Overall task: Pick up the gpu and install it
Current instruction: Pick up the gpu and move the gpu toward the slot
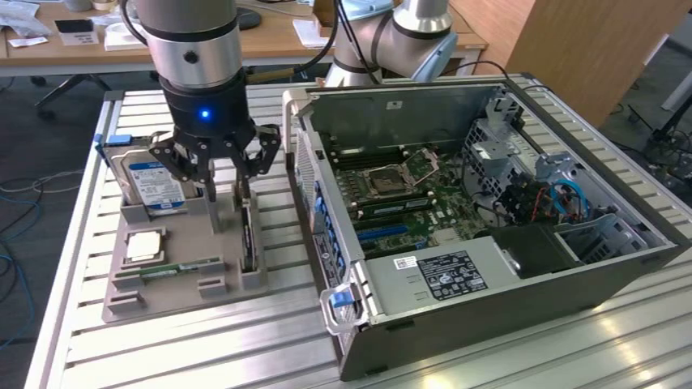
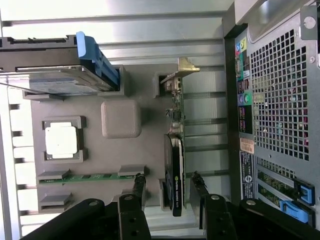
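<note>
Contents, taken from the exterior view's left to its right.

1. Hard drive (image 1: 151, 182): silver, blue-white label, standing in a slot of the grey fixture tray (image 1: 206, 243) on the slatted counter (image 1: 162, 348).
2. Processor chip (image 1: 144, 245): flat in its recess, near the memory stick (image 1: 173, 267), which lies in a low slot.
3. Gripper (image 1: 225, 185): black, hanging over the tray. The jaws stand apart, one finger on each side of the card, with a gap showing on both sides. Nothing is held.
4. Gpu (image 2: 175, 165): on edge in the tray's slot nearest the case, upright, metal end bracket (image 2: 184, 67) at the far end. Not yet lifted.
   - Handling, judged: light, stiff and thin. Board parts and connector edge are fragile, and the flat faces are probably smooth.
   - Grip, judged: across the two faces at the dark shroud, clear of the bracket and contacts.
5. Computer case (image 1: 487, 203): side open, motherboard exposed, just beside the tray.
</note>
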Motion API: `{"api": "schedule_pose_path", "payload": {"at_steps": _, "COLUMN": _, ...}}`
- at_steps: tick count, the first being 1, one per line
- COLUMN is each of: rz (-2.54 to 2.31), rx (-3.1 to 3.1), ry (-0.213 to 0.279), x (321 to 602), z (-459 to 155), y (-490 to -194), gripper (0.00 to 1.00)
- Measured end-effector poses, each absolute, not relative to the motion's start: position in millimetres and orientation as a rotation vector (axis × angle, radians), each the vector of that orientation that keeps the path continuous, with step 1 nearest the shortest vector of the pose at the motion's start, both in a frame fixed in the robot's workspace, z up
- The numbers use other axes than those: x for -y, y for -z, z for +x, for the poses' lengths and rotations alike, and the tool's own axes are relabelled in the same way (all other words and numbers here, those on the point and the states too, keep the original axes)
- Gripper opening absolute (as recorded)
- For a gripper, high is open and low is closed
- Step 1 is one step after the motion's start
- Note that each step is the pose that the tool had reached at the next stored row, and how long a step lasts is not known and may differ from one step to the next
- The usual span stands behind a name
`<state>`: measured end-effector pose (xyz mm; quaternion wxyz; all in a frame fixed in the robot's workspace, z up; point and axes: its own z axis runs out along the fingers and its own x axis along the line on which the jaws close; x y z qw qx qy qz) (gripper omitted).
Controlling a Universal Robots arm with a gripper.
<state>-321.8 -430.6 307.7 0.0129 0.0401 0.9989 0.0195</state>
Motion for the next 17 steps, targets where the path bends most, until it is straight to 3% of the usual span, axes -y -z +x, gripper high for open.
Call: {"api": "schedule_pose_path", "payload": {"at_steps": 17, "rz": 0.125, "rx": -3.113, "ry": -0.061, "x": 430.6, "z": -316.5, "y": -303.4, "gripper": 0.49}}
